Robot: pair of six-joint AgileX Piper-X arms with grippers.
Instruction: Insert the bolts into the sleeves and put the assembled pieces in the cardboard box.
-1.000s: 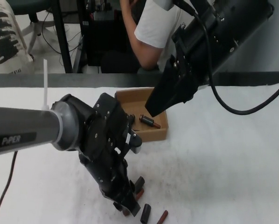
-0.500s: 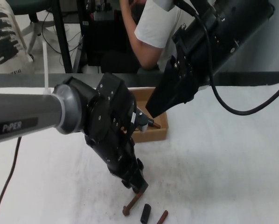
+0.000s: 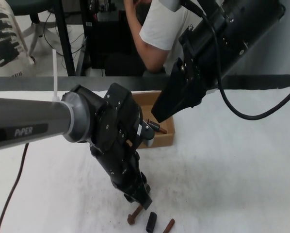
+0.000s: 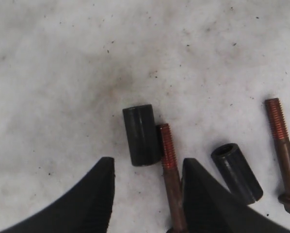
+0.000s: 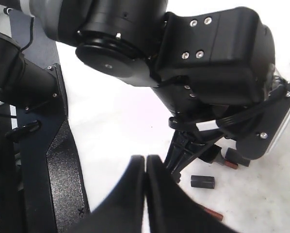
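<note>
My left gripper (image 4: pixel 149 162) is open and points down at the white bench. A black sleeve (image 4: pixel 141 135) lies between its fingers, touching the threaded end of a copper bolt (image 4: pixel 170 174) that runs along one finger. A second sleeve (image 4: pixel 236 172) and a second bolt (image 4: pixel 283 145) lie just outside that finger. In the high view the left gripper (image 3: pixel 139 196) hangs over a bolt (image 3: pixel 134 214), a sleeve (image 3: pixel 151 222) and another bolt (image 3: pixel 169 225). My right gripper (image 5: pixel 145 165) is shut and empty, hanging above the cardboard box (image 3: pixel 165 138).
An assembled bolt and sleeve (image 3: pixel 155 126) lies inside the box. The left arm's thick wrist (image 3: pixel 113 131) stands close in front of the box. A person sits behind the bench's far edge. White bench surface stretches to the right of the box.
The left wrist has lifted and swung toward the box, uncovering a bolt on the bench; in the last half second it sank slightly. The right arm has not moved.
</note>
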